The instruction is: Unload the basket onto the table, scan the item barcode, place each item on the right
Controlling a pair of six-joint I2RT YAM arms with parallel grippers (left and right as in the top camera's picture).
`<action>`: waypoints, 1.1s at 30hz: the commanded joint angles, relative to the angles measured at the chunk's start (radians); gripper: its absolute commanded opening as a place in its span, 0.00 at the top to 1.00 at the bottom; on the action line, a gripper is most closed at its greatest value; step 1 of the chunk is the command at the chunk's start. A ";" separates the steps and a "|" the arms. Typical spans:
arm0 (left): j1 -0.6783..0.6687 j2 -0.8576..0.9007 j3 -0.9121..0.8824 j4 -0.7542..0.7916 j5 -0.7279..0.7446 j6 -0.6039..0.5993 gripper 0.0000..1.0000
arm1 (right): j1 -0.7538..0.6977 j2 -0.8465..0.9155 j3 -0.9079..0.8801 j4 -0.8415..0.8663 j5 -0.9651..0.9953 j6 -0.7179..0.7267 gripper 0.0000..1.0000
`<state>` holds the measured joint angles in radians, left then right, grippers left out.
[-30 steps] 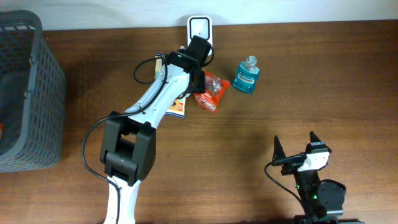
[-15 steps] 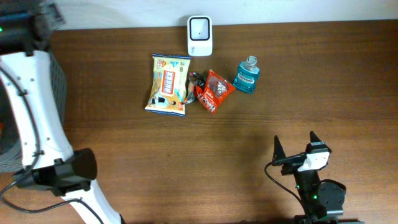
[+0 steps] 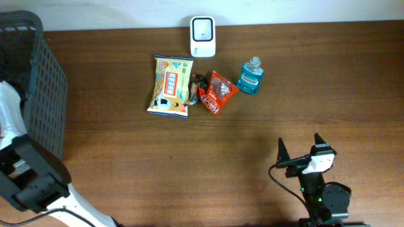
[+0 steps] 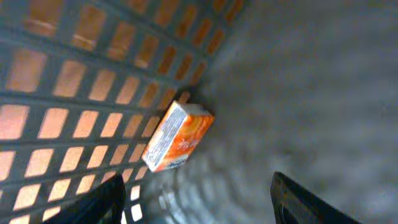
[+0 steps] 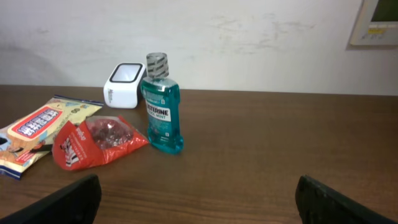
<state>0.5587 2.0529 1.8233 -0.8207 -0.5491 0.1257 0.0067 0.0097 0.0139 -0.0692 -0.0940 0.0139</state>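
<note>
**Left gripper** [image 4: 199, 180]: fingers apart with nothing between them. It hangs inside the grey basket [image 4: 74, 81] above an orange box [image 4: 180, 135]. The box lies on its side against the latticed wall, apart from both fingers.

**Right gripper** [image 5: 198, 182]: jaws wide apart and empty, low at the near edge of the table [image 3: 158, 164], facing the goods.

**Items:** three wait in a row before the white scanner [image 3: 202, 28].
- A yellow snack bag [image 3: 172, 85] lies flat.
- A red packet [image 3: 216, 92] sits just beside the bag's right edge.
- A blue mouthwash bottle [image 3: 250, 77] stands upright just beside the packet.

**Step in hand, as judged:** the left arm, unladen, goes for the orange box in the basket. To do it well:
- Rise clear of the basket rim before swinging across.
- Pinch the item by an edge that leaves the barcode uncovered.
- Turn that face squarely to the scanner window.

**Appearance:** the packet looks glossy and crumpled, so it is apt to glare and fold. No barcode is visible on any item in these views.
</note>
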 commanded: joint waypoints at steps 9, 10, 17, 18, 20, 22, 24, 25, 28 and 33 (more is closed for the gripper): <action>0.186 -0.004 -0.254 0.211 0.282 0.419 0.21 | 0.005 -0.006 -0.008 -0.002 0.001 -0.006 0.01; 0.186 -0.003 -0.278 0.246 0.278 0.419 0.21 | 0.005 -0.006 -0.008 -0.002 0.001 -0.006 0.02; 0.188 -0.003 -0.298 0.380 0.159 0.455 0.32 | 0.005 -0.006 -0.008 -0.001 0.001 -0.007 0.01; 0.197 -0.003 -0.299 0.391 0.160 0.455 0.34 | 0.005 -0.006 -0.008 -0.002 0.001 -0.006 0.01; 0.211 0.003 -0.299 0.394 0.160 0.455 0.36 | 0.005 -0.006 -0.008 -0.002 0.001 -0.007 0.01; 0.234 0.031 -0.299 0.386 0.167 0.455 0.46 | 0.005 -0.006 -0.008 -0.002 0.001 -0.006 0.01; 0.235 0.068 -0.299 0.387 0.167 0.455 0.62 | 0.005 -0.006 -0.008 -0.002 0.001 -0.006 0.01; 0.235 0.073 -0.299 0.393 0.167 0.455 0.69 | 0.005 -0.006 -0.008 -0.002 0.001 -0.006 0.01; 0.235 0.073 -0.299 0.398 0.167 0.454 0.89 | 0.005 -0.006 -0.008 -0.002 0.001 -0.006 0.01; 0.207 0.018 -0.297 0.398 0.122 0.436 1.00 | 0.005 -0.006 -0.008 -0.002 0.001 -0.006 0.01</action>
<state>0.7864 2.1063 1.5333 -0.4191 -0.4084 0.5797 0.0067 0.0101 0.0139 -0.0692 -0.0940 0.0147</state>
